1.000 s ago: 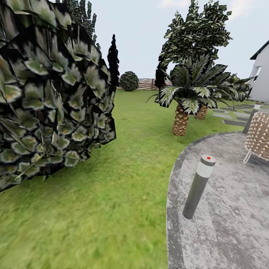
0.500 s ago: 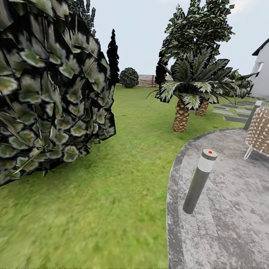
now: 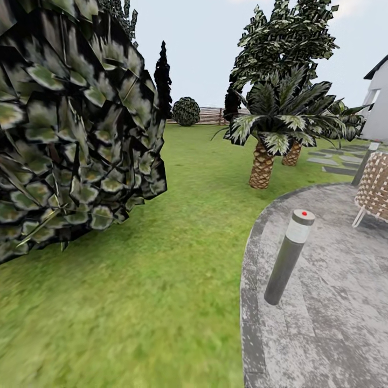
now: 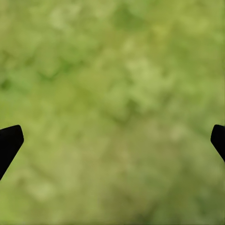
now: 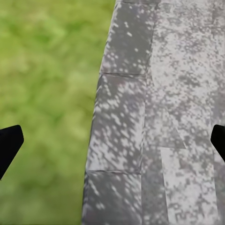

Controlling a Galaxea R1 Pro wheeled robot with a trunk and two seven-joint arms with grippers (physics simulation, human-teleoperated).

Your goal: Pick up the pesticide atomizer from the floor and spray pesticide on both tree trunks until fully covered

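Green lawn (image 3: pixel 178 258) of the garden is recorded across the middle and left of the head view, bordered at the right by a curved edge of grey stone paving (image 3: pixel 323 323).

Item: post lamp (image 3: pixel 288 256), grey, red dot on top, standing just inside the paving's curved edge. Not the spray bottle.

Item: large leafy bush (image 3: pixel 70 134), close at the lawn's left side, hiding much of what lies beyond.

Item: two short palms (image 3: pixel 269 129) with scaly trunks, at the lawn's far right edge; a taller leafy tree (image 3: pixel 285 43) is seen behind them, its trunk hidden. A slatted fence (image 3: pixel 210 116) is noted along the far edge.

Item: wicker chair (image 3: pixel 374 188), at the paving's right edge.

Spray bottle: not located among the listed items; its place cannot be told. The step in hand is judged to be travel and search.

Risks: the lamp could be mistaken for the bottle because of its red top; the base could be driven into the bush or the lamp, both close by; the palms could be taken for the target trees.

Left gripper (image 4: pixel 112 140): fingers spread wide, nothing held, blurred grass beneath.

Right gripper (image 5: pixel 112 140): fingers spread wide, nothing held, poised over the boundary of grass and paving.
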